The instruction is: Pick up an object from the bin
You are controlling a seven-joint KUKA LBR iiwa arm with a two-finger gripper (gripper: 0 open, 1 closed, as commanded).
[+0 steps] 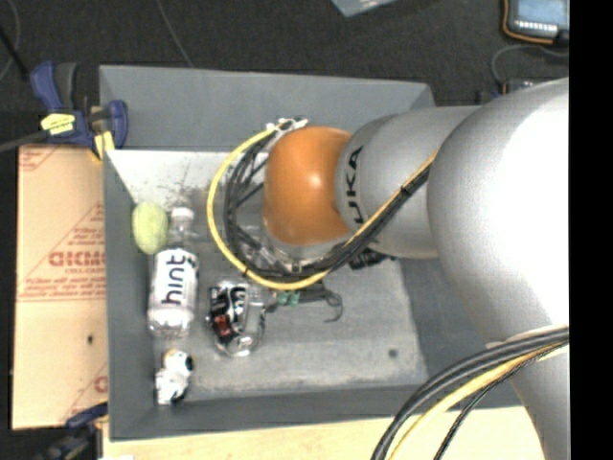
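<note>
My gripper [259, 257] hangs low over the middle of the bin, mostly hidden under the arm's orange cover and looped cables. Just below and left of it lies a small black, red and silver thing [229, 318] on the bin floor. Whether the gripper touches it cannot be made out. A thin dark piece with a green part [305, 301] lies right of that, under the cover's lower edge. A clear water bottle [172, 291] with a white "hint" label lies further left, cap towards the back.
A pale green ball [149, 228] rests by the left wall beside the bottle's cap. A small black-and-white toy figure [173, 375] sits in the front left corner. The arm covers the right and back of the bin.
</note>
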